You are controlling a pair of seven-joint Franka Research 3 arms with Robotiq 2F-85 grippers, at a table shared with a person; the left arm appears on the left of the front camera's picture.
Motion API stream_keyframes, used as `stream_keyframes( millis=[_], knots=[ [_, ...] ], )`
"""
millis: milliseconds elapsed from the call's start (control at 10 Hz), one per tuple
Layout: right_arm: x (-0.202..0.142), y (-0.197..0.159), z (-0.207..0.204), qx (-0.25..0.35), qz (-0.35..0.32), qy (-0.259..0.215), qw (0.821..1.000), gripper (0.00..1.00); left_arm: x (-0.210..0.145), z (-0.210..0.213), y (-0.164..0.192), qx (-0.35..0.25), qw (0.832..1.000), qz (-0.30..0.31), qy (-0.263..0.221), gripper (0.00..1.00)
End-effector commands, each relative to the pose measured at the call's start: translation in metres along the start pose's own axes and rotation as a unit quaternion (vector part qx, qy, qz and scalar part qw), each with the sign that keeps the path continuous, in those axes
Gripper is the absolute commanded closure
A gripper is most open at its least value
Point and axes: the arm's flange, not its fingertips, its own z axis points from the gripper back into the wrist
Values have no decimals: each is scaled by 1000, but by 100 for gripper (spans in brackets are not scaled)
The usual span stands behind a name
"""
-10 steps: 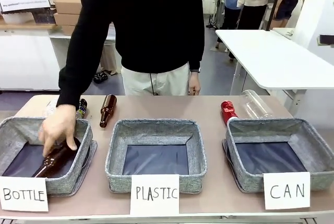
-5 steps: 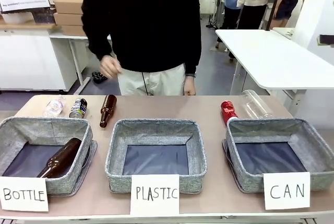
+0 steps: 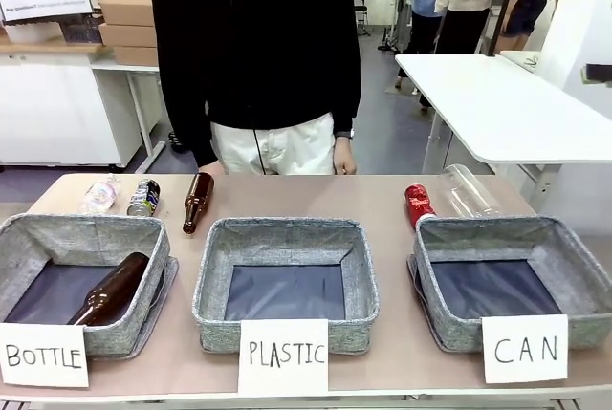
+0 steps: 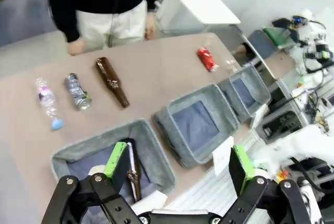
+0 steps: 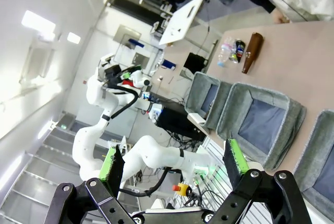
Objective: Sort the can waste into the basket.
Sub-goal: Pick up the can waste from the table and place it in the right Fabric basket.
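Note:
A crushed red can (image 3: 418,205) lies on the table just behind the far left corner of the grey basket signed "CAN" (image 3: 574,267), whose dark blue floor is bare. The left wrist view has this can (image 4: 207,59) beyond that basket (image 4: 250,92). A blue, yellow and silver can (image 3: 143,198) lies at the far left, behind the BOTTLE bin, and again in the wrist views (image 4: 77,91) (image 5: 239,50). My left gripper (image 4: 177,161) hangs open high up, short of the BOTTLE bin. My right gripper (image 5: 174,162) is open, high off the table's near side, by the CAN basket (image 5: 318,151).
One brown bottle (image 3: 197,202) lies on the table and another (image 3: 110,290) in the BOTTLE bin (image 3: 24,238). Clear plastic bottles lie at far left (image 3: 99,194) and far right (image 3: 469,190). The PLASTIC bin (image 3: 285,238) holds nothing. A person (image 3: 258,47) stands at the far edge.
The person's hand has let go of the brown bottle in the BOTTLE bin and drawn back to the person's side. The left gripper has moved a little; the right one hasn't changed.

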Motion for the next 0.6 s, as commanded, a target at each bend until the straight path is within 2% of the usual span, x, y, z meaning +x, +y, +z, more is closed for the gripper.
stream_keyframes(
  millis=[0, 100, 300, 500],
  knots=[
    [4, 1, -1, 11, 13, -5, 1000, 0, 24, -78, 42, 104, 993, 4, 46, 0],
    [4, 1, -1, 11, 13, -5, 1000, 0, 37, -133, 78, 132, 987, -12, 87, 0],
    [4, 1, -1, 11, 13, -5, 1000, 0, 35, -200, 132, 169, 974, -15, 153, 0],
    [4, 1, -1, 11, 13, -5, 1000, 0, 17, -246, 154, 154, 968, 42, 191, 0]
  ],
)
